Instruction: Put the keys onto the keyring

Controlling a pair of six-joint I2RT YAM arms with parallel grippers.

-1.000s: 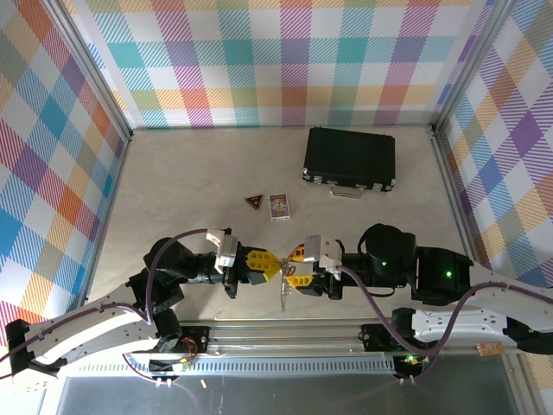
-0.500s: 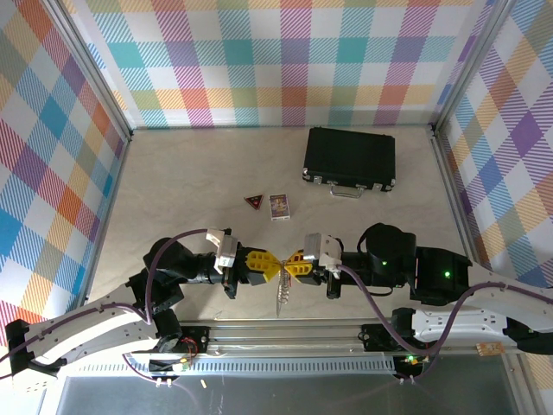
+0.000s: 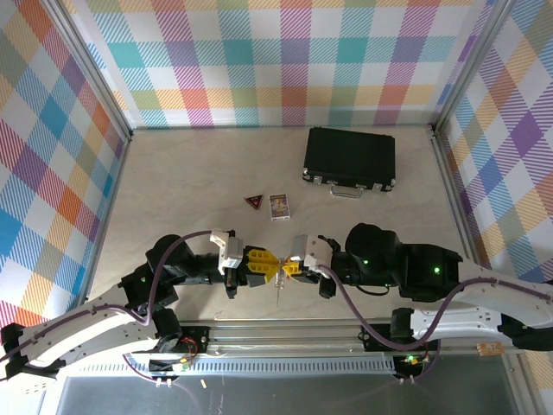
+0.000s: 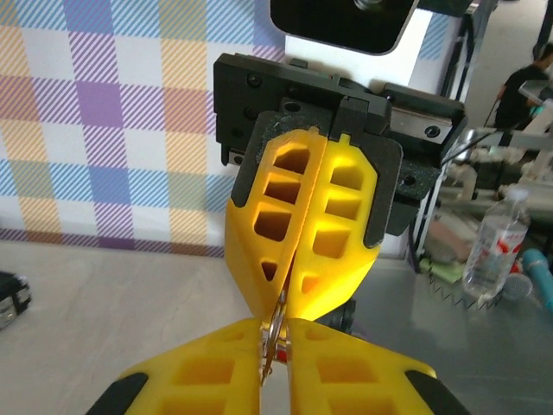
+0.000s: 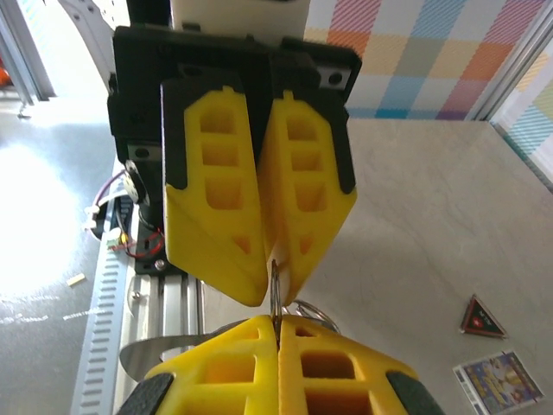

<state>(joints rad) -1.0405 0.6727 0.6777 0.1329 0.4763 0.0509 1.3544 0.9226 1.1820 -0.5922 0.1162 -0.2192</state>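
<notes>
My two grippers meet tip to tip above the table's near edge. My right gripper [image 3: 289,266] [image 5: 277,322] is shut on the thin silver keyring [image 5: 274,290] [image 4: 280,306], which stands edge-on between the yellow fingers. My left gripper [image 3: 264,264] [image 4: 276,325] is closed to a narrow slit. The ring's other end sits in that slit. A short metal piece [image 3: 279,284] hangs below the meeting point. A small round loop [image 5: 312,308] pokes out behind my right fingers.
A black case [image 3: 349,159] lies at the back right. A dark triangular badge [image 3: 253,201] [image 5: 482,316] and a small printed card [image 3: 279,206] [image 5: 501,380] lie mid-table. The aluminium rail [image 3: 285,333] runs along the near edge under the grippers.
My right gripper went from open to shut on the ring. It slid left toward the left gripper. The hanging metal sank slightly. The left jaws eased apart slightly.
</notes>
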